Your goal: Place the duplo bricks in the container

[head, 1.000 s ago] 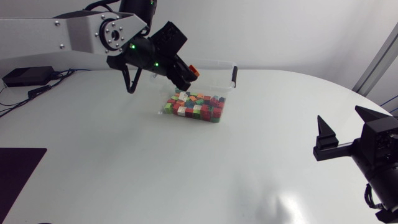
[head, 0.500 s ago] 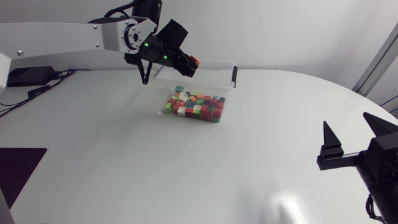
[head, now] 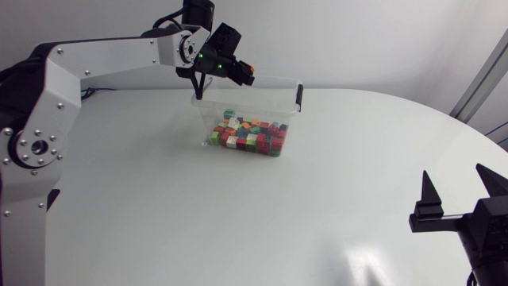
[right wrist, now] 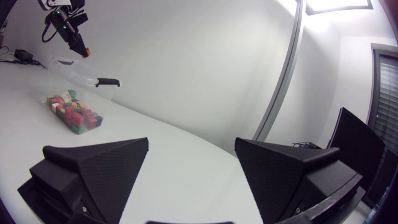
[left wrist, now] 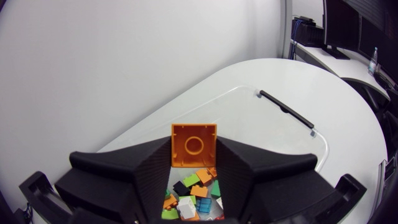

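Observation:
My left gripper (head: 244, 77) hangs over the far rim of the clear plastic container (head: 282, 89), shut on an orange duplo brick (left wrist: 194, 144) that also shows as an orange speck (head: 248, 79) in the head view. Below its fingers (left wrist: 146, 177), inside the container (left wrist: 292, 134), lie several coloured bricks (left wrist: 193, 196). The same pile of bricks (head: 248, 137) covers the container floor. My right gripper (head: 460, 193) stands open near the table's front right, nothing between its fingers (right wrist: 99, 168). From there the container (right wrist: 74, 73) and the left gripper (right wrist: 79, 46) are far ahead.
A black handle (head: 299, 97) clips the container's right end. The white table (head: 262, 214) spreads bare between the container and my right gripper. A dark mat (head: 20, 216) lies at the left edge.
My left arm has moved level toward the container's far side with the orange brick. The right gripper has sunk lower in the head view.

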Available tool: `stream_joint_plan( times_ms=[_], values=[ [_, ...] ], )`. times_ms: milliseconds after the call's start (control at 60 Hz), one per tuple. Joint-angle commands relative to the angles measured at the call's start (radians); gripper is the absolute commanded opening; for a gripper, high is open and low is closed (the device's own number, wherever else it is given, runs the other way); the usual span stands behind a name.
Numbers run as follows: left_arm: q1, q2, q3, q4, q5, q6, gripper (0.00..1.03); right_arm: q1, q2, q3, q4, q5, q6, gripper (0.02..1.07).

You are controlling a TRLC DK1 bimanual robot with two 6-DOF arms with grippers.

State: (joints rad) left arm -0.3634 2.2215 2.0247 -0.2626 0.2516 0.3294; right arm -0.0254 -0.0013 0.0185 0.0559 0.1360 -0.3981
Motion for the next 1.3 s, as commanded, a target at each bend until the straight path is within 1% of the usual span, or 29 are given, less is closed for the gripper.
stream_joint_plan(
  times_ms=[0,17,50,67,100,117,167,183,217,233,250,267,467,550,650,750,800,867,883,950,967,983,1000,1050,1100,1233,1250,1283],
  values=[
    [0.014,0.053,0.058,0.005,-0.011,-0.039,0.44,0.007,-0.006,-0.023,-0.011,0.014,-0.013,1.02],
    [0.014,0.061,0.066,0.005,-0.015,-0.041,0.48,0.007,-0.006,-0.025,-0.011,0.016,-0.013,1.02],
    [0.014,0.066,0.072,0.005,-0.018,-0.043,0.52,0.008,-0.006,-0.023,-0.019,0.017,-0.008,1.02],
    [0.014,0.073,0.08,0.003,-0.025,-0.043,0.6,0.01,-0.006,-0.025,-0.022,0.016,-0.008,1.02],
    [0.014,0.078,0.085,0.003,-0.028,-0.043,0.66,0.013,-0.006,-0.025,-0.022,0.016,-0.007,1.02],
    [0.014,0.084,0.092,0.003,-0.038,-0.041,0.74,0.018,-0.006,-0.025,-0.022,0.016,-0.005,1.02],
    [0.012,0.096,0.106,0.003,-0.051,-0.041,0.83,0.025,-0.005,-0.025,-0.022,0.016,-0.004,1.02],
    [0.012,0.099,0.108,0.003,-0.054,-0.041,0.84,0.025,-0.005,-0.025,-0.022,0.016,-0.004,1.02],
    [0.011,0.11,0.12,0.003,-0.06,-0.043,0.92,0.033,-0.005,-0.025,-0.024,0.016,-0.002,1.02],
    [0.009,0.112,0.121,0.003,-0.061,-0.041,0.93,0.036,-0.003,-0.025,-0.024,0.016,-0.002,1.02],
    [0.009,0.116,0.126,0.003,-0.064,-0.041,0.97,0.042,-0.002,-0.025,-0.024,0.016,-0.001,1.02],
    [0.007,0.121,0.132,0.0,-0.064,-0.043,0.99,0.045,-0.002,-0.023,-0.025,0.016,-0.001,1.02],
    [0.006,0.115,0.143,-0.003,-0.064,-0.056,0.99,0.051,-0.002,-0.025,-0.025,0.008,0.048,1.02],
    [0.017,0.078,0.134,-0.013,-0.064,-0.055,0.99,0.056,-0.003,-0.025,-0.025,0.007,0.048,1.02],
    [0.043,0.003,0.08,-0.012,-0.064,-0.046,0.99,0.058,-0.003,-0.025,-0.025,0.004,0.048,1.02],
    [0.084,-0.128,-0.041,0.008,-0.064,-0.044,0.99,0.048,-0.003,-0.023,-0.025,0.004,0.042,1.02],
    [0.109,-0.209,-0.133,0.068,-0.064,-0.044,0.99,0.047,-0.003,-0.025,-0.025,0.004,0.044,1.02],
    [0.132,-0.283,-0.212,0.108,-0.064,-0.044,0.99,0.044,-0.003,-0.025,-0.025,0.004,0.044,1.02],
    [0.149,-0.326,-0.258,0.132,-0.064,-0.046,0.99,0.047,-0.003,-0.025,-0.025,0.002,0.047,1.02],
    [0.172,-0.401,-0.34,0.164,-0.064,-0.044,0.99,0.062,-0.005,-0.025,-0.025,-0.004,0.065,1.02],
    [0.185,-0.441,-0.386,0.181,-0.063,-0.041,0.99,0.067,-0.005,-0.025,-0.025,-0.004,0.065,1.02],
    [0.185,-0.441,-0.386,0.181,-0.063,-0.041,0.99,0.067,-0.005,-0.025,-0.025,-0.004,0.065,1.02],
    [0.199,-0.491,-0.451,0.214,-0.063,-0.023,0.99,0.073,-0.003,-0.025,-0.025,-0.004,0.068,1.02],
    [0.222,-0.563,-0.534,0.249,-0.063,-0.01,0.99,0.087,-0.005,-0.025,-0.025,-0.006,0.084,1.02],
    [0.239,-0.625,-0.604,0.269,-0.058,-0.007,0.99,0.094,-0.005,-0.025,-0.025,-0.006,0.099,1.02],
    [0.282,-0.763,-0.759,0.278,-0.031,-0.004,0.99,0.088,-0.005,-0.025,-0.024,-0.003,0.148,1.02],
    [0.291,-0.803,-0.811,0.299,-0.029,0.002,0.99,0.088,-0.005,-0.025,-0.024,-0.003,0.159,1.02],
    [0.293,-0.838,-0.865,0.319,-0.028,0.011,0.99,0.088,-0.005,-0.023,-0.024,-0.003,0.173,1.02]
  ],
)
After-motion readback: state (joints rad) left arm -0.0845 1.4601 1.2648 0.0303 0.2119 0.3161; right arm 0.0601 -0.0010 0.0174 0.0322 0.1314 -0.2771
